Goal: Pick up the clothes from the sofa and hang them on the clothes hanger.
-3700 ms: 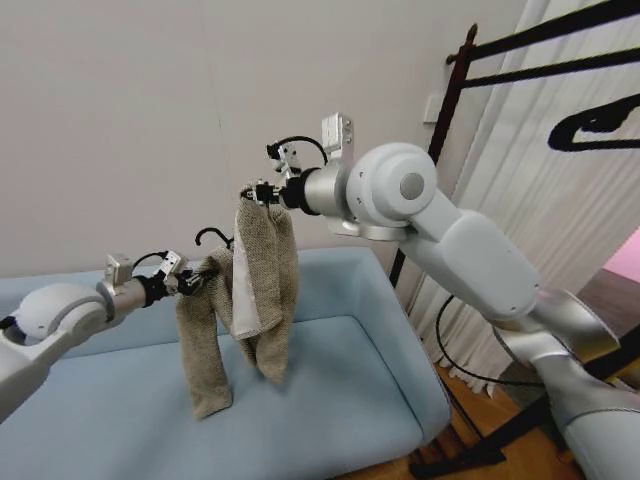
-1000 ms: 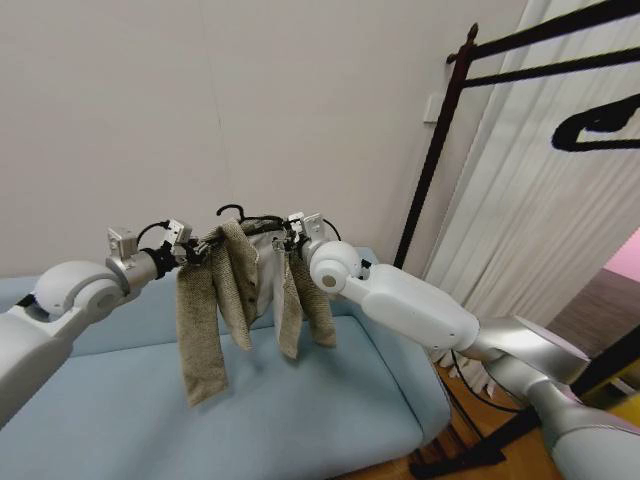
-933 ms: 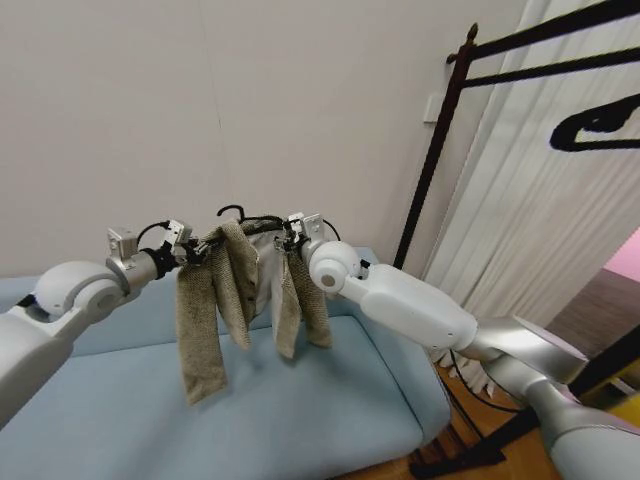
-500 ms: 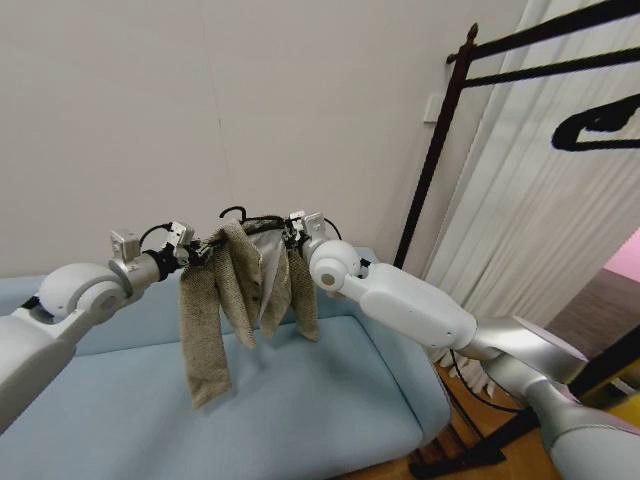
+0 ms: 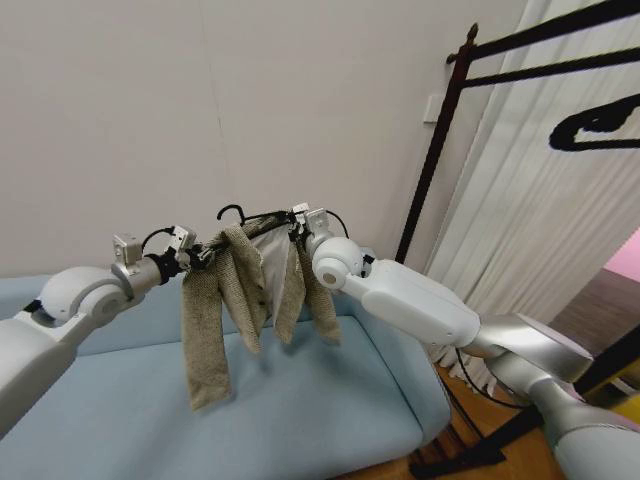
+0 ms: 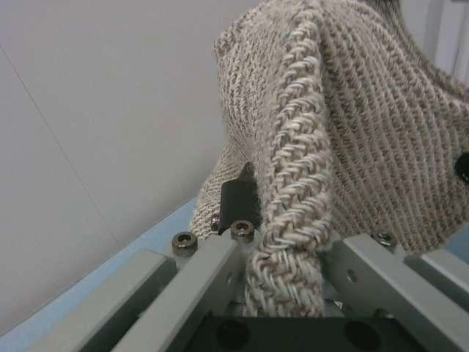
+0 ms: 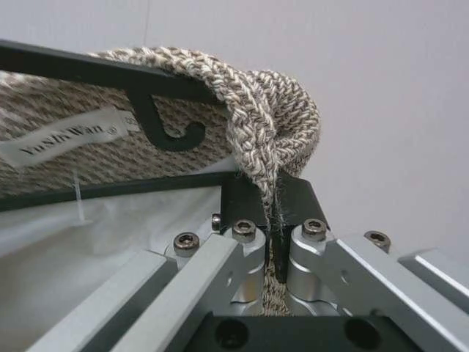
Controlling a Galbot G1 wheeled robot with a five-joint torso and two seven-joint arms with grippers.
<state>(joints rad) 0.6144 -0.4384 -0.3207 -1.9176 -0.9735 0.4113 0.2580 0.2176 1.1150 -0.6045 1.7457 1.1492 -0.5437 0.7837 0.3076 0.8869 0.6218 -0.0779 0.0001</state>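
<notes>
A beige knit cardigan (image 5: 238,292) hangs on a black hanger (image 5: 262,217) in the air above the light blue sofa (image 5: 300,420). My left gripper (image 5: 201,255) is shut on its left shoulder; the thick knit edge (image 6: 293,191) runs down between the fingers (image 6: 238,204). My right gripper (image 5: 298,224) is shut on the right shoulder, with a fold of knit (image 7: 275,139) pinched between its black pads (image 7: 245,202). The hanger bar (image 7: 102,72) and a white neck label (image 7: 62,138) lie beside that fold. One sleeve (image 5: 203,345) dangles low over the seat.
A black clothes rack (image 5: 432,150) stands to the right of the sofa, in front of a white curtain (image 5: 540,220). Another black hanger (image 5: 598,122) hangs on its upper rail. A plain wall (image 5: 150,110) is behind the sofa.
My right gripper came down from its raised position to the left gripper's height, spreading the cardigan across the hanger. In the last second both arms edged right and the hanging front panels swung.
</notes>
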